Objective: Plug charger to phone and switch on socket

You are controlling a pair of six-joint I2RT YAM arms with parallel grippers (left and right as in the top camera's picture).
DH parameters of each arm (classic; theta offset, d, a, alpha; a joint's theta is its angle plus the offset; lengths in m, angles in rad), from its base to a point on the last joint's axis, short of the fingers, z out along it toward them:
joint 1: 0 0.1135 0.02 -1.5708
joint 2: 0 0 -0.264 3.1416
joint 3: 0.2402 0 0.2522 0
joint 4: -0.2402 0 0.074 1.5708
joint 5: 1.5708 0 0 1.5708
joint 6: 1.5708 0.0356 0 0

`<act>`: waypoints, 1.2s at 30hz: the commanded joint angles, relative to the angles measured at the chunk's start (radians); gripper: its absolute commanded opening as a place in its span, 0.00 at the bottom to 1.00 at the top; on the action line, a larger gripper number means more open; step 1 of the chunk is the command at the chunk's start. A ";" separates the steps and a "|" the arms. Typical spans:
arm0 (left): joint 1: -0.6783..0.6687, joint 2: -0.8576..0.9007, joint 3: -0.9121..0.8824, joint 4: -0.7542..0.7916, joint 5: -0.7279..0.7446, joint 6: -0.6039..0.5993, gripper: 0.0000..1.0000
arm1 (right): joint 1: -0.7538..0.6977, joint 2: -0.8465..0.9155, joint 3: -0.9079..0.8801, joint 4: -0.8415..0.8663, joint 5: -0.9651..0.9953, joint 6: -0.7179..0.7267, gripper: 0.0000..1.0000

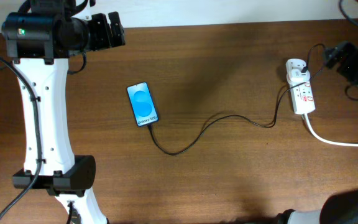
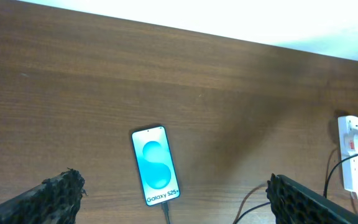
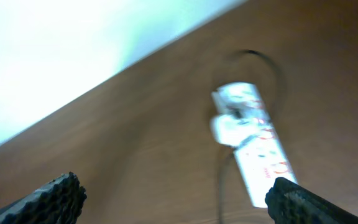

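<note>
The phone (image 1: 143, 104) lies on the wooden table with its blue screen up; it also shows in the left wrist view (image 2: 156, 165). The black charger cable (image 1: 216, 121) runs from the phone's near end to the white socket (image 1: 301, 92) at the right, and its plug tip sits in the phone (image 2: 165, 208). A white adapter is plugged into the socket (image 3: 253, 140). My left gripper (image 1: 107, 29) is open and empty at the far left, away from the phone. My right gripper (image 1: 337, 55) is open and empty, just right of the socket.
The socket's thick white cord (image 1: 337, 140) trails off to the right edge. The left arm's white body (image 1: 42, 118) stands over the table's left side. The table's back edge meets a pale wall (image 2: 229, 15).
</note>
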 commanded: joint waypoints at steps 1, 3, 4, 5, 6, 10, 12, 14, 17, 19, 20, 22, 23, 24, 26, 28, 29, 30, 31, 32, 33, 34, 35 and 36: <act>0.004 0.000 0.003 0.001 -0.008 0.002 0.99 | 0.126 -0.137 0.012 -0.045 -0.075 -0.126 0.98; 0.004 0.000 0.003 0.001 -0.008 0.002 0.99 | 0.218 -0.193 0.012 -0.098 -0.076 -0.166 0.98; 0.004 0.000 0.003 0.001 -0.008 0.002 0.99 | 0.269 -0.216 0.012 -0.130 -0.076 -0.185 0.98; 0.004 0.000 0.003 0.001 -0.008 0.002 0.99 | 0.322 -0.234 0.012 -0.158 -0.076 -0.188 0.99; 0.004 0.000 0.003 0.001 -0.008 0.002 0.99 | 0.361 -0.245 0.012 -0.180 -0.075 -0.190 0.98; 0.004 0.000 0.003 0.001 -0.008 0.002 0.99 | 0.495 -0.260 0.012 -0.319 -0.075 -0.201 0.98; 0.004 0.000 0.003 0.001 -0.008 0.002 0.99 | 0.537 -0.249 0.012 -0.359 -0.075 -0.201 0.98; 0.004 0.000 0.003 0.001 -0.008 0.002 0.99 | 0.539 -0.246 0.012 -0.360 -0.074 -0.202 0.98; 0.004 0.000 0.003 0.001 -0.008 0.002 0.99 | 0.537 -0.244 0.012 -0.361 -0.047 -0.202 0.98; 0.004 0.000 0.003 0.001 -0.008 0.002 0.99 | 0.555 -0.243 0.009 -0.346 -0.056 -0.203 0.98; 0.004 0.000 0.003 0.001 -0.008 0.002 0.99 | 0.564 -0.242 0.009 -0.338 -0.051 -0.219 0.98; 0.004 0.000 0.003 0.001 -0.008 0.002 0.99 | 0.579 -0.242 0.008 -0.338 -0.052 -0.273 0.98; 0.004 0.000 0.003 0.001 -0.008 0.002 0.99 | 0.589 -0.242 0.008 -0.334 -0.052 -0.281 0.98; 0.004 0.000 0.003 0.001 -0.008 0.002 1.00 | 0.592 -0.243 0.003 -0.312 -0.052 -0.281 0.98; 0.004 0.000 0.003 0.001 -0.008 0.002 0.99 | 0.609 -0.257 -0.021 -0.241 -0.041 -0.281 0.98; 0.004 0.000 0.003 0.001 -0.008 0.002 0.99 | 0.626 -0.317 -0.105 -0.101 0.012 -0.281 0.98; 0.004 0.000 0.003 0.001 -0.008 0.002 0.99 | 0.628 -0.372 -0.184 -0.017 0.055 -0.281 0.98; 0.004 0.000 0.003 0.001 -0.008 0.002 0.99 | 0.628 -0.420 -0.257 0.048 0.080 -0.281 0.98; 0.004 0.000 0.003 0.001 -0.008 0.002 0.99 | 0.628 -0.481 -0.348 0.127 0.103 -0.281 0.98; 0.004 0.000 0.003 0.001 -0.008 0.002 0.99 | 0.628 -0.536 -0.422 0.190 0.121 -0.281 0.98; 0.004 0.000 0.003 0.001 -0.008 0.002 0.99 | 0.628 -0.613 -0.520 0.272 0.146 -0.281 0.98; 0.004 0.000 0.003 0.001 -0.008 0.002 0.99 | 0.628 -0.676 -0.600 0.335 0.165 -0.281 0.98; 0.004 0.000 0.003 0.001 -0.008 0.002 0.99 | 0.628 -0.764 -0.700 0.409 0.192 -0.281 0.98; 0.004 0.000 0.003 0.001 -0.008 0.002 0.99 | 0.628 -0.856 -0.800 0.472 0.212 -0.281 0.98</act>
